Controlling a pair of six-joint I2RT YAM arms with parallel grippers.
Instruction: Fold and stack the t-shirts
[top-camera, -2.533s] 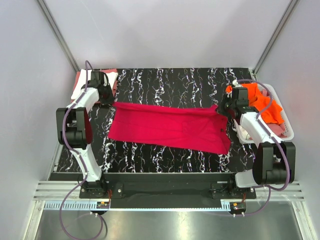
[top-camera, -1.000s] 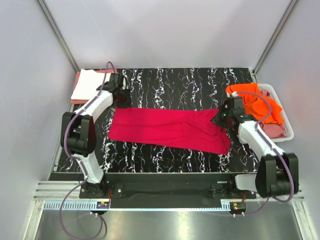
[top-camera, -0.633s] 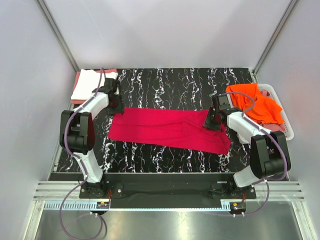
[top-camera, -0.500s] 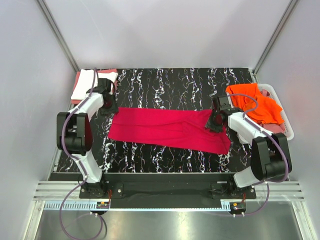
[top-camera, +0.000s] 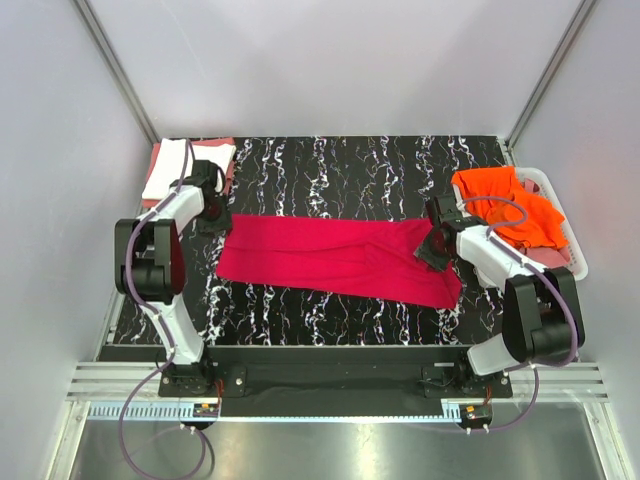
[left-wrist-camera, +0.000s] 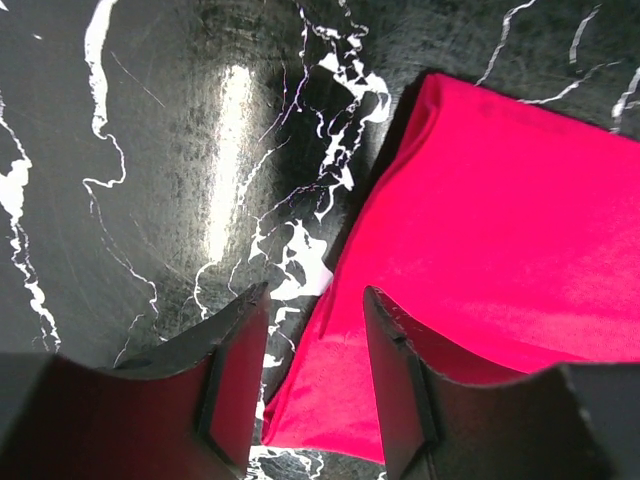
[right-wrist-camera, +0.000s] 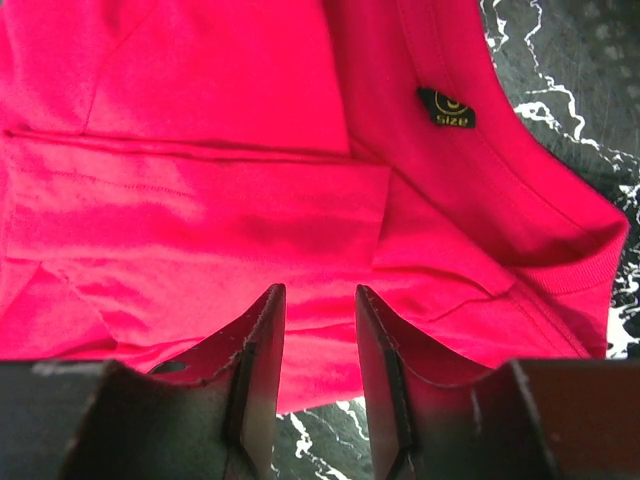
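Observation:
The crimson-red t-shirt (top-camera: 340, 258) lies folded into a long strip across the black marbled table (top-camera: 370, 170). My left gripper (top-camera: 212, 215) is open just off the strip's left end; in the left wrist view (left-wrist-camera: 315, 320) the jaws straddle the cloth's edge (left-wrist-camera: 480, 250). My right gripper (top-camera: 437, 248) is open over the strip's right end; the right wrist view (right-wrist-camera: 320, 320) shows the collar with a black size tag (right-wrist-camera: 446, 106). A white shirt (top-camera: 185, 165) lies folded on a salmon-pink one (top-camera: 230, 170) at the far left. An orange shirt (top-camera: 505, 205) lies in the basket.
A white perforated plastic basket (top-camera: 575, 262) stands at the table's right edge, holding the orange shirt and some pink cloth. Grey walls enclose the table on three sides. The arm bases sit on a rail at the near edge.
Both grippers moved in from the far corners over the shirt's ends, then eased back a little: the left drifted left to the end, the right slid slightly right and down.

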